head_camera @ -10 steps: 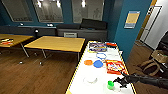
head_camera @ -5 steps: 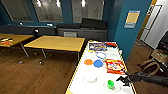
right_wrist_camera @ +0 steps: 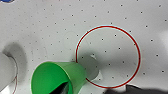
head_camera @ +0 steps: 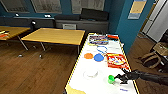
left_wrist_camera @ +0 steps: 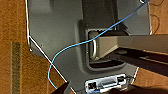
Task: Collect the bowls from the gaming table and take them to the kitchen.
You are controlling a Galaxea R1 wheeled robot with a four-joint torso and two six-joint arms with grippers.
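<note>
The gaming table (head_camera: 80,65), long with a glossy white top and a wood edge, runs away from me. On it lie an orange bowl (head_camera: 88,55), a blue bowl (head_camera: 98,57) touching it, and nearer to me a white bowl (head_camera: 90,73). My right gripper (head_camera: 119,79) reaches in from the right, right beside a green cup (head_camera: 111,79). In the right wrist view the green cup (right_wrist_camera: 58,77) stands at the edge of a red ring printed on the top. One dark finger (right_wrist_camera: 62,88) sits over its mouth, the other far off, so the gripper (right_wrist_camera: 100,89) is open.
A red snack bag (head_camera: 117,60), a blue cord loop and a printed box (head_camera: 98,40) lie further along the table. Wood-topped tables (head_camera: 55,35) stand to the left on the wooden floor. A bag (head_camera: 152,60) lies on the floor at right. The left wrist view shows my grey base (left_wrist_camera: 62,37) and a blue cable (left_wrist_camera: 75,46).
My right gripper has edged a little leftward, closer to the green cup. The bowls have not moved.
</note>
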